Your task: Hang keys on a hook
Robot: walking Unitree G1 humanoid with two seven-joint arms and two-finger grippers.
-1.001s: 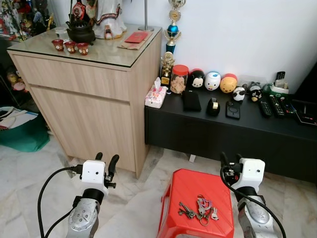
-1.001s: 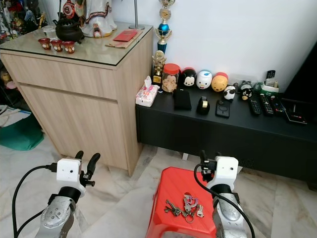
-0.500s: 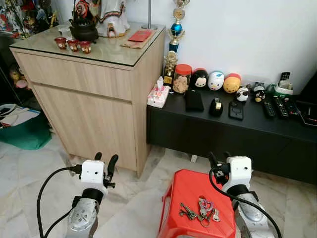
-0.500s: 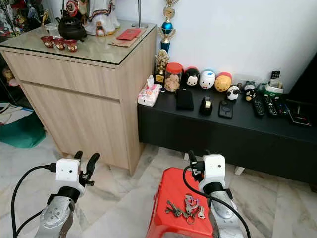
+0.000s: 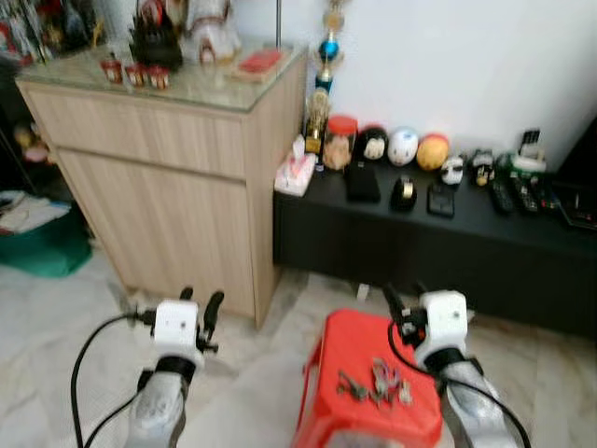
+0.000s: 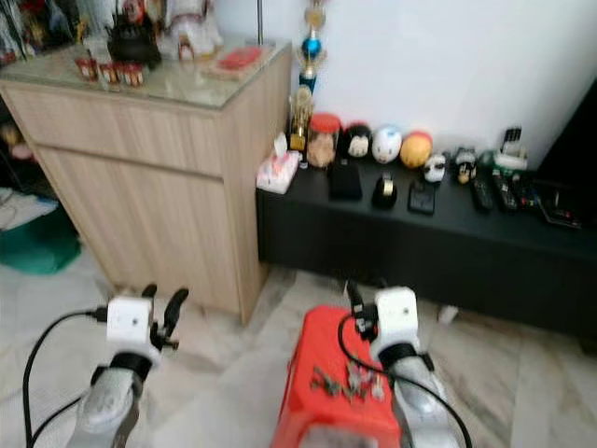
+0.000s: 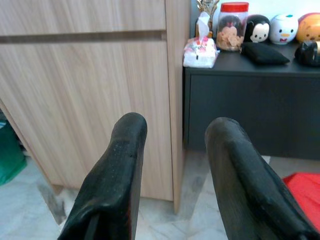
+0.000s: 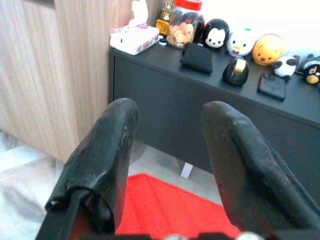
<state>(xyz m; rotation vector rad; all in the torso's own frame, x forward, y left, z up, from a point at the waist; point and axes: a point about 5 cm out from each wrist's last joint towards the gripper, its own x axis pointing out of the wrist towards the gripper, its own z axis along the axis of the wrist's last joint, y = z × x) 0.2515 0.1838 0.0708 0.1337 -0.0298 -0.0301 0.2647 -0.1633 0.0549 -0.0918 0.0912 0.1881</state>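
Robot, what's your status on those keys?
Both hands open, empty. Right hand above stool's far edge; left hand raised, idle. Keys lying on stool, untouched. Nothing blocking.

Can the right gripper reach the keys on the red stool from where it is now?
Probably yes. The right gripper hovers open above the back of the red stool, and the keys lie uncovered just in front of it, with nothing between.

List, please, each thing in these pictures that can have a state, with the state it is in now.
keys: lying in a bunch on the stool, not picked up.
red stool: upright on the floor.
right gripper: open, empty, above the stool.
left gripper: open, empty, facing the wooden cabinet.
jar with red lid: closed, upright on the black console.
cabinet drawers: shut.
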